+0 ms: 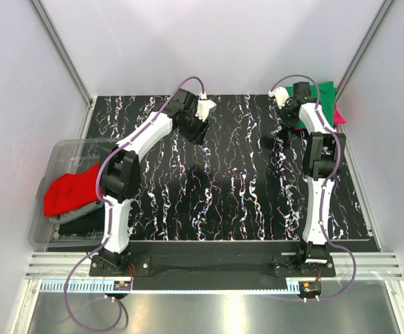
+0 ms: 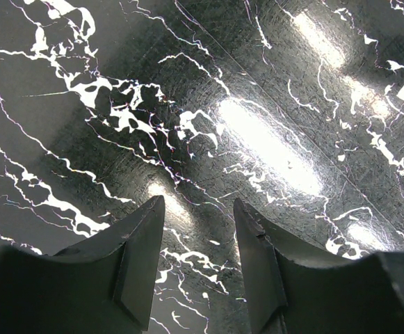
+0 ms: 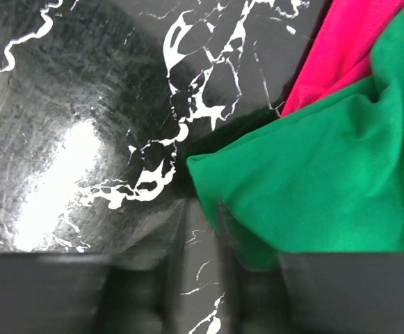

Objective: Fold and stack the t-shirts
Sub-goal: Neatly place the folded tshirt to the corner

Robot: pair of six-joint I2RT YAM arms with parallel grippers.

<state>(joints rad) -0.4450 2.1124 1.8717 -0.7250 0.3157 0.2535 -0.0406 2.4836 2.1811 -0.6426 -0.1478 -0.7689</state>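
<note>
Upper right of the top view, near the far-right corner of the table (image 1: 222, 188), we see the green t-shirt (image 1: 325, 94) lying partly over the pink t-shirt (image 1: 339, 115), w/ pink showing at its right edge. The right arm reaches up to that pile. In the right wrist view the right gripper (image 3: 202, 219) sits bottom-center, just beside the green shirt's lower-left corner. Its fingers are blurred w/ a thin strip of marbled tabletop showing between them, and we can't tell whether they're pinching the cloth edge or apart. Green fills the right half of that frame, pink the upper right corner. Center-top of the overhead view, the left arm stretches diagonally over bare black marble. In the left wrist view the left gripper (image 2: 198, 209) has its jaws spread w/ nothing between them, only glossy tabletop below. At the left edge of the overhead view, the clear bin (image 1: 57, 154) holds the red t-shirt (image 1: 69, 193), heaped on top of darker shirts (image 1: 80, 224), well apart from the green/pink pile.
</note>
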